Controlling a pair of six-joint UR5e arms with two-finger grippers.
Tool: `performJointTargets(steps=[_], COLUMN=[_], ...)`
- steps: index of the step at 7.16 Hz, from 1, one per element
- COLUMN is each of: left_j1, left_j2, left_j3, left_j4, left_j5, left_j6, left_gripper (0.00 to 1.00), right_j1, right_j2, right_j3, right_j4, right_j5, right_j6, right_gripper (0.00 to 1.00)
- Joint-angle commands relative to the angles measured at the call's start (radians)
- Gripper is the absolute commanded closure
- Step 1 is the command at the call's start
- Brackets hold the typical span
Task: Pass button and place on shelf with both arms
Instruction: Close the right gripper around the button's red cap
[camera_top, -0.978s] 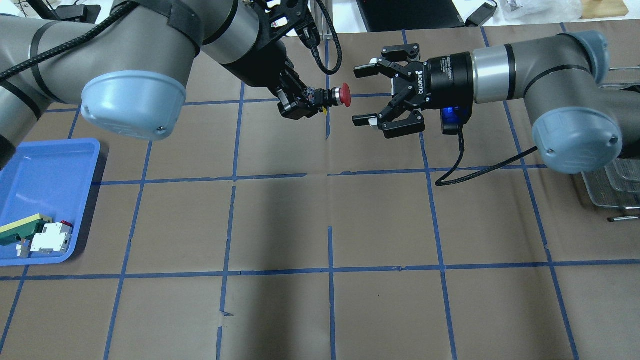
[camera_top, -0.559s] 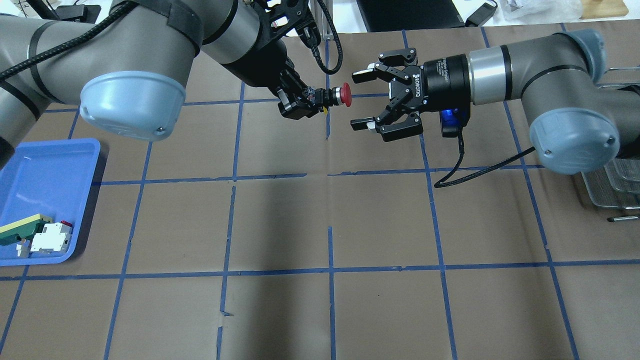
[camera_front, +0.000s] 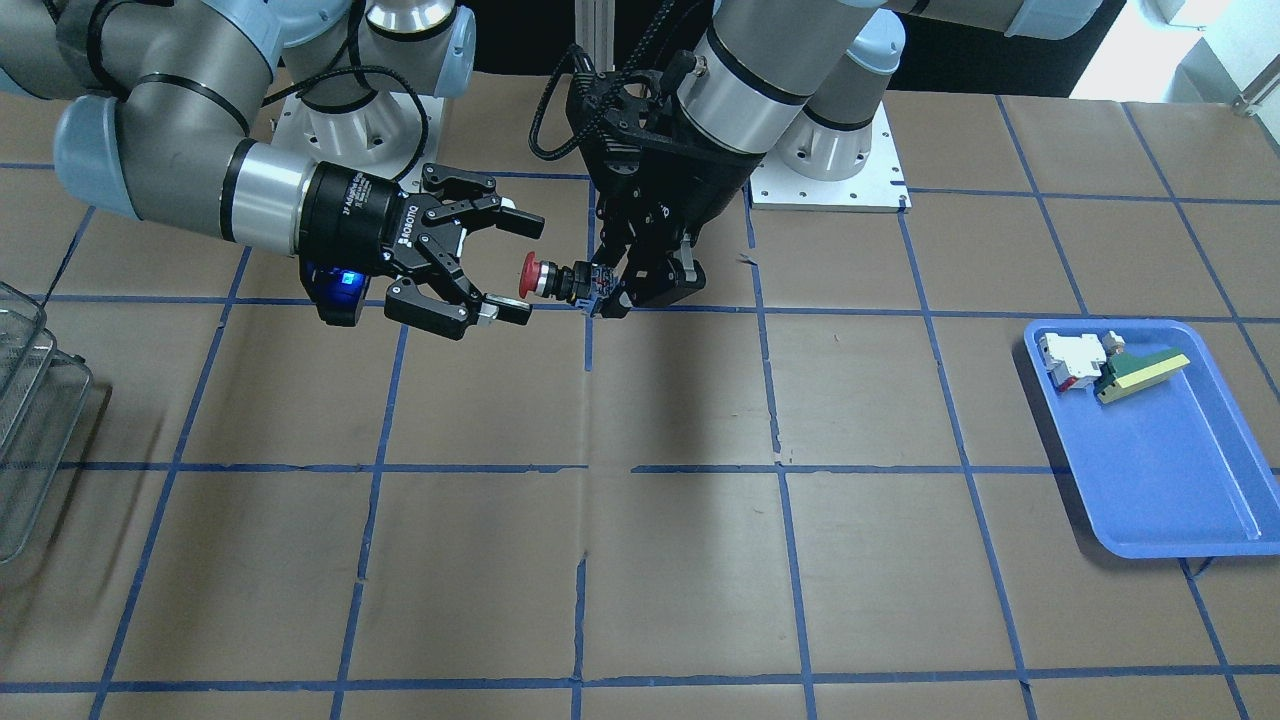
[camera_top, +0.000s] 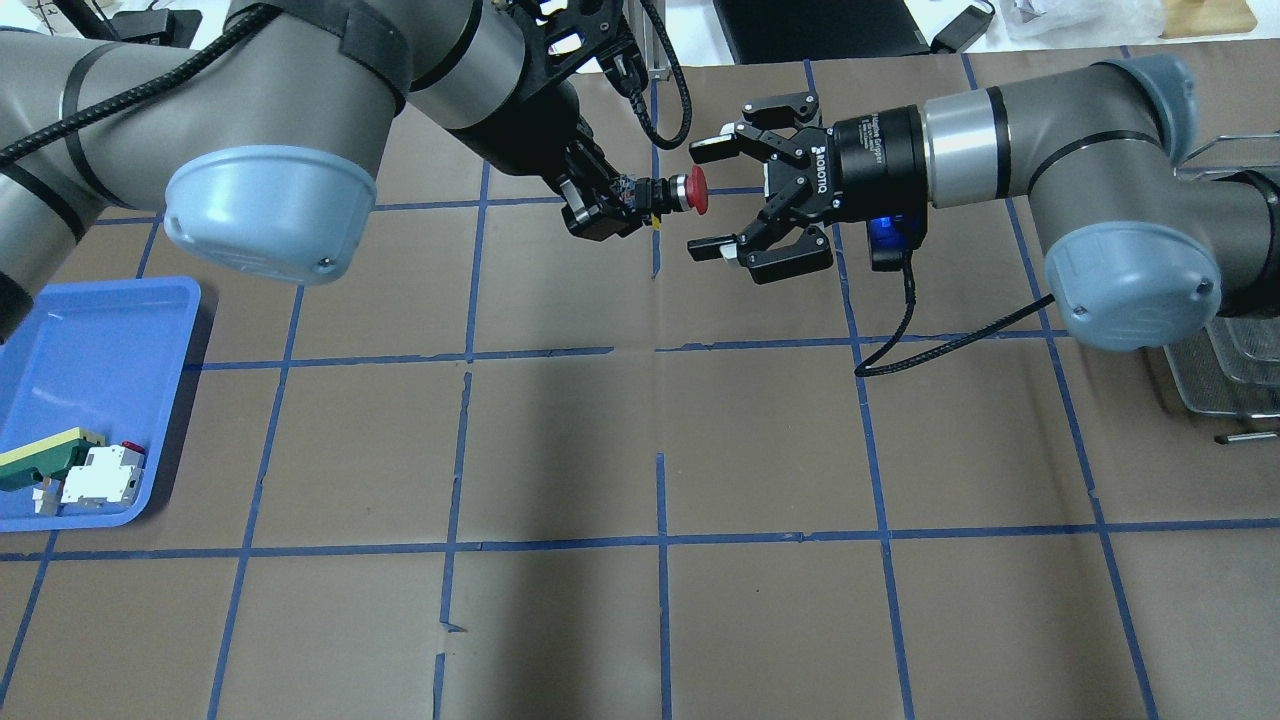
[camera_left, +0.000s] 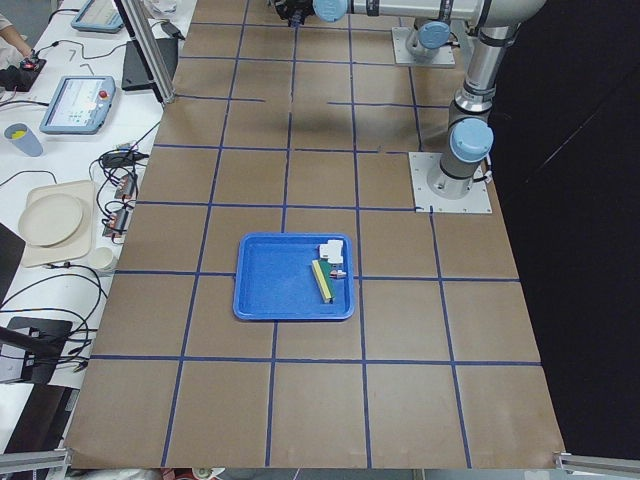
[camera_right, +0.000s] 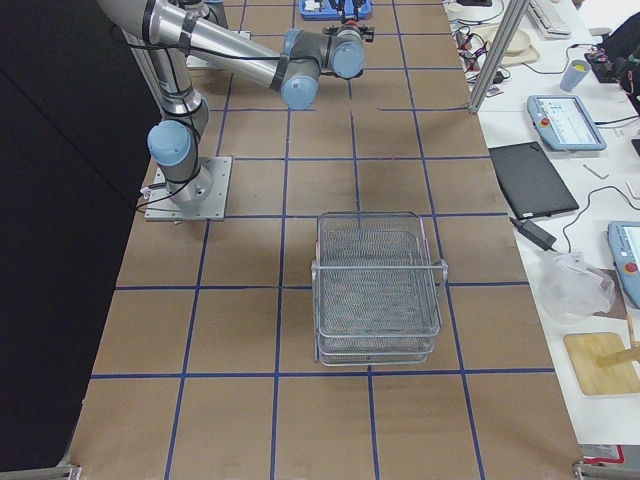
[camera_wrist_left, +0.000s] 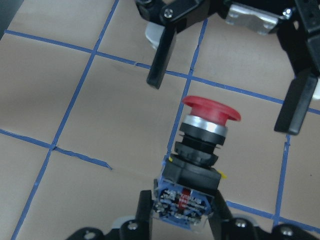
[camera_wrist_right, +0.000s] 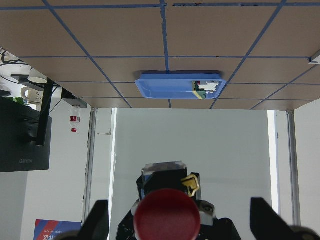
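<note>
**Button held out in mid-air, receiving pincer spread around its head**

The left pincer (camera_top: 622, 208) is pinched on the button (camera_top: 672, 192). It grips only the bluish-clear rear block, so the black body, the silver collar and the red head stick out free ahead of its tips. The button hangs level above the counter (camera_top: 560, 450) and touches nothing else.

The right pincer (camera_top: 700, 199) faces it head-on with its fingers spread wide. One fingertip stands to each side of the red head, and neither touches it. The right wrist view shows the head centred low between the two fingers.

The button looks light and rigid, made of hard plastic and metal, so a firm squeeze should not harm it. The mushroom head is smooth and domed, and flat pads will probably slide off it. The better hold seems to be just behind the head, on the collar or the black body. There the head's rim would act as a stop against pulling out. That stretch is short, so the right pincer's tips have little room before they meet the left pincer's tips.

The shelf (camera_right: 378, 345) stands well behind the right pincer, out past that arm's elbow.
</note>
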Motion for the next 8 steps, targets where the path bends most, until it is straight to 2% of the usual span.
performJointTargets(steps=[1, 2, 3, 4, 5, 6, 7, 8], left_j1=[-0.001, -0.001, -0.001, -0.001, -0.002, -0.002, -0.002, -0.002], left_j2=[-0.002, 0.001, -0.001, 0.001, 0.007, 0.004, 0.001, 0.004], left_j3=[-0.001, -0.001, -0.001, -0.001, -0.001, -0.001, -0.001, -0.001], left_j4=[0.001, -0.001, -0.001, 0.001, -0.001, -0.001, 0.001, 0.004], left_j5=[0.0, 0.0, 0.0, 0.0, 0.0, 0.001, 0.001, 0.001], left_j6=[-0.002, -0.002, -0.002, -0.002, -0.002, -0.004, -0.002, 0.002], left_gripper=[0.78, 0.78, 0.77, 0.76, 0.76, 0.69, 0.56, 0.56], right_j1=[0.009, 0.009, 0.009, 0.008, 0.008, 0.008, 0.008, 0.008], right_j2=[-0.002, -0.004, -0.004, -0.004, -0.004, 0.001, 0.001, -0.001], right_j3=[0.001, -0.001, -0.001, -0.001, -0.001, -0.001, -0.001, -0.001], right_j4=[-0.004, -0.006, -0.006, -0.004, -0.004, -0.004, -0.004, -0.004], right_j5=[-0.008, -0.007, -0.008, -0.01, -0.01, -0.01, -0.01, -0.01], right_j6=[0.003, 0.003, 0.003, 0.003, 0.003, 0.004, 0.006, 0.006], right_gripper=[0.0, 0.07, 0.08, 0.2, 0.38, 0.6, 0.81, 0.91])
